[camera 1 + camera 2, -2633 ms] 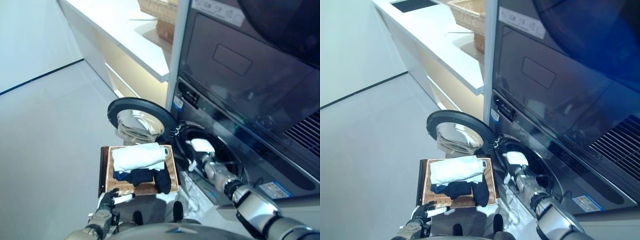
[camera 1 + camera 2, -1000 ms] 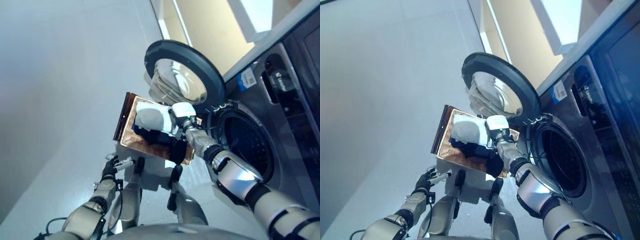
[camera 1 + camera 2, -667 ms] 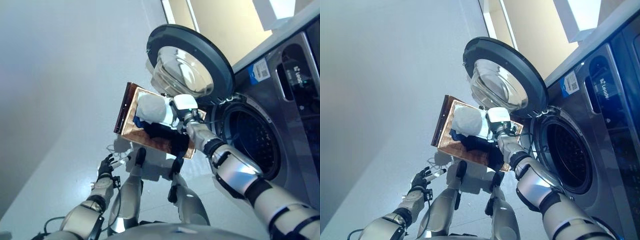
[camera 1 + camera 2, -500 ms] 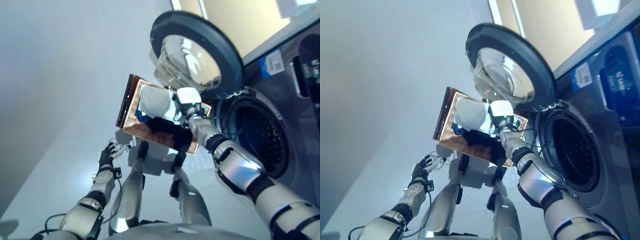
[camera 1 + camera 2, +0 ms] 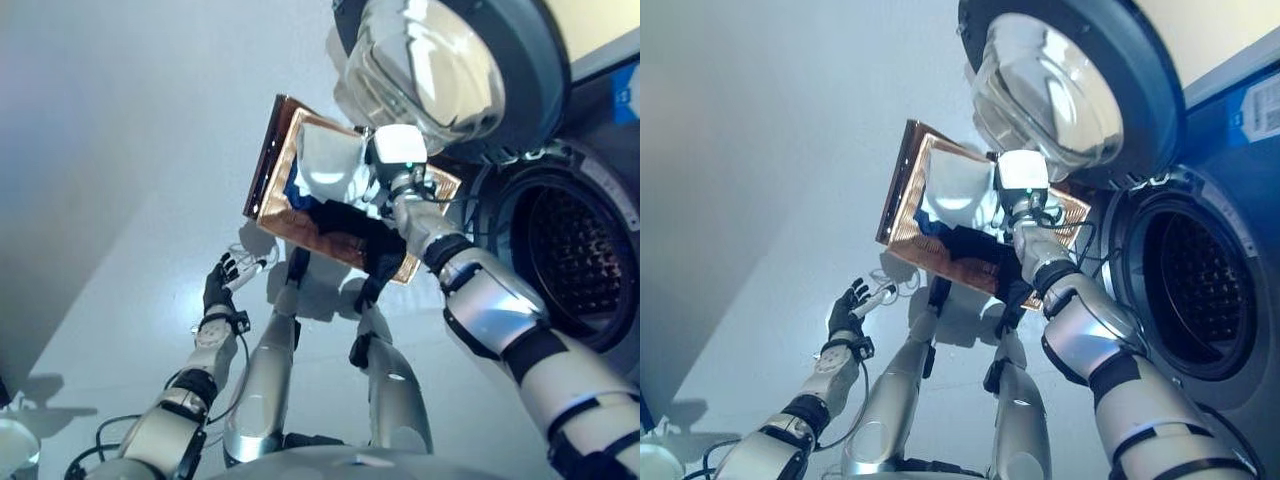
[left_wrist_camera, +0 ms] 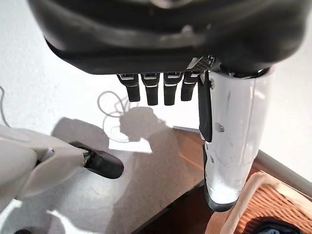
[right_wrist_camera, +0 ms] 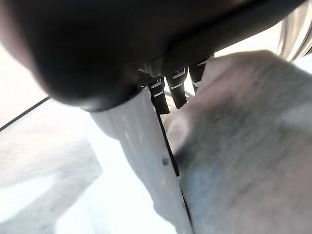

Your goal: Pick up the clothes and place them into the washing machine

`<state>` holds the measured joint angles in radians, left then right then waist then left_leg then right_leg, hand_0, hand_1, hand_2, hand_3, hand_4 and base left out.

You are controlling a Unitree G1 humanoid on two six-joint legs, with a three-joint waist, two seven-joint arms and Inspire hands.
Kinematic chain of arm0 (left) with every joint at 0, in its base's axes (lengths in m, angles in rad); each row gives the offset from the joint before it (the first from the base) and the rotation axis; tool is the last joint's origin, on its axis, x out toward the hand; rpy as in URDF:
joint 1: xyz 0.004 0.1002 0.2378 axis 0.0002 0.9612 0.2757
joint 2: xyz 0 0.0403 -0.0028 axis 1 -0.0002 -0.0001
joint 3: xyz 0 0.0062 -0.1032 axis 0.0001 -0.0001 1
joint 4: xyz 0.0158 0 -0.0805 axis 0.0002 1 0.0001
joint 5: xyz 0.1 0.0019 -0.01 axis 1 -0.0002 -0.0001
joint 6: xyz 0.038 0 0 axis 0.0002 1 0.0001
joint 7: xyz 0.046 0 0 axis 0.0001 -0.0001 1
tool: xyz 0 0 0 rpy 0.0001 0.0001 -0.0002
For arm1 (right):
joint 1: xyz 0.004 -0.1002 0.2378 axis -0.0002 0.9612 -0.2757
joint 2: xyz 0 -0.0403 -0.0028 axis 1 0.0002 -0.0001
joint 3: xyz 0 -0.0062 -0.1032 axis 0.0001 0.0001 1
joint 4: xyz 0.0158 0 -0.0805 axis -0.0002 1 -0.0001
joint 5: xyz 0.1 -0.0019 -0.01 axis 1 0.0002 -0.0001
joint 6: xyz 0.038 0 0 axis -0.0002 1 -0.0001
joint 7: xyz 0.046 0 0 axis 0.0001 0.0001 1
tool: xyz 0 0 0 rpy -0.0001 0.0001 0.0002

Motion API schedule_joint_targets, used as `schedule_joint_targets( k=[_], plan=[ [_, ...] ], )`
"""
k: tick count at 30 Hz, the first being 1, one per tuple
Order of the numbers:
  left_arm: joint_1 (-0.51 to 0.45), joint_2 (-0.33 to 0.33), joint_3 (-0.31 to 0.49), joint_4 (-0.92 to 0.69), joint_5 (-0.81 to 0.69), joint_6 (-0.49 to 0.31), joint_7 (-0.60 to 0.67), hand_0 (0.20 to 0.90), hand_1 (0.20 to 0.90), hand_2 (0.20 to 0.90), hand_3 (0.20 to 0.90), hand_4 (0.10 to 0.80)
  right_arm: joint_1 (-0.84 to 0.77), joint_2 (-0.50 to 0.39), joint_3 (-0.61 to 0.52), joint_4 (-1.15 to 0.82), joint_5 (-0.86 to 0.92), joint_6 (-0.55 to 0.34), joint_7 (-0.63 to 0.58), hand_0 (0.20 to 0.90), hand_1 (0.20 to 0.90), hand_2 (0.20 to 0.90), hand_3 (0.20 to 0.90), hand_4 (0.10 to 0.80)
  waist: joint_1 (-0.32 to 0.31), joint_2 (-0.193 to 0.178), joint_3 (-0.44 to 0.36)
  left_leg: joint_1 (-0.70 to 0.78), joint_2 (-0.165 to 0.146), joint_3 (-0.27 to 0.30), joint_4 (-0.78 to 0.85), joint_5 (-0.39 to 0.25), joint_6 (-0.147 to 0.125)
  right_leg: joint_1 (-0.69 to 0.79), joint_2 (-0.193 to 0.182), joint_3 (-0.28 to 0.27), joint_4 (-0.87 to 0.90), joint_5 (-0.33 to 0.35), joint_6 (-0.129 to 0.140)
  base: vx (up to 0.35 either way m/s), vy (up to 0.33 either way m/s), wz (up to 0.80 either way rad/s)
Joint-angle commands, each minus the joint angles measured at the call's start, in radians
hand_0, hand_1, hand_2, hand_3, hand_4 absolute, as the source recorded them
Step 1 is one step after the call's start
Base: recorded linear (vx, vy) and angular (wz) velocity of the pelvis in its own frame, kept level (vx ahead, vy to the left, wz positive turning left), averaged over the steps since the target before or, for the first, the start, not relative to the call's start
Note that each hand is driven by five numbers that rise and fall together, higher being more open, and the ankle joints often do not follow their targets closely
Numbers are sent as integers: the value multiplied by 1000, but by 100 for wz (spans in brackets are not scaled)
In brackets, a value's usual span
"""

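The shallow wicker basket [image 5: 283, 212] rests on the low dark brown box [image 5: 263, 160] beside the washing machine. In it lie a white cloth [image 5: 325, 165] and dark clothes [image 5: 345, 215]. My right hand [image 5: 372, 186] reaches over the basket and is at the white cloth. In the right wrist view its fingers [image 7: 168, 90] are straight and touch the cloth [image 7: 253, 146], with the thumb alongside. My left hand [image 5: 222, 285] hangs low over the floor, left of the basket, open and empty. The left wrist view shows the basket's corner [image 6: 273, 195].
The machine's round door [image 5: 440, 70] stands open above the basket. The drum opening [image 5: 575, 260] is to the right of the basket. Pale floor [image 5: 120, 200] lies to the left.
The camera has tilted down, so the whole picture has shifted. My right hand came out of the drum to the basket and now stays at the white cloth. The left hand stays low.
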<state>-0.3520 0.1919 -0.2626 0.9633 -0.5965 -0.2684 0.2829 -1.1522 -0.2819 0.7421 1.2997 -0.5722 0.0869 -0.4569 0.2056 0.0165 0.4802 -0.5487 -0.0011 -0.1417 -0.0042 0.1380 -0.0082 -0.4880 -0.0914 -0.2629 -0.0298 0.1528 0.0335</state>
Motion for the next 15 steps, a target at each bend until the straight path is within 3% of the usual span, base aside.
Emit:
schedule_joint_targets(
  k=[1,15],
  plan=[
    [-5,36,-47,-59,-10,-39,28,900,900,900,900,800,-123,-45,-9,33,36,20,-24,900,900,900,900,800,44,22,40,18,-30,30,-83,36,-52,-14,-104,54,144,-40,115,-3,32,4],
    [-25,22,-67,-85,-14,-36,53,900,900,900,900,800,-165,-72,-29,26,75,21,-76,900,900,900,900,800,37,19,40,-48,-39,25,-83,43,-52,-70,-103,56,122,-26,121,1,7,0]
  ],
)
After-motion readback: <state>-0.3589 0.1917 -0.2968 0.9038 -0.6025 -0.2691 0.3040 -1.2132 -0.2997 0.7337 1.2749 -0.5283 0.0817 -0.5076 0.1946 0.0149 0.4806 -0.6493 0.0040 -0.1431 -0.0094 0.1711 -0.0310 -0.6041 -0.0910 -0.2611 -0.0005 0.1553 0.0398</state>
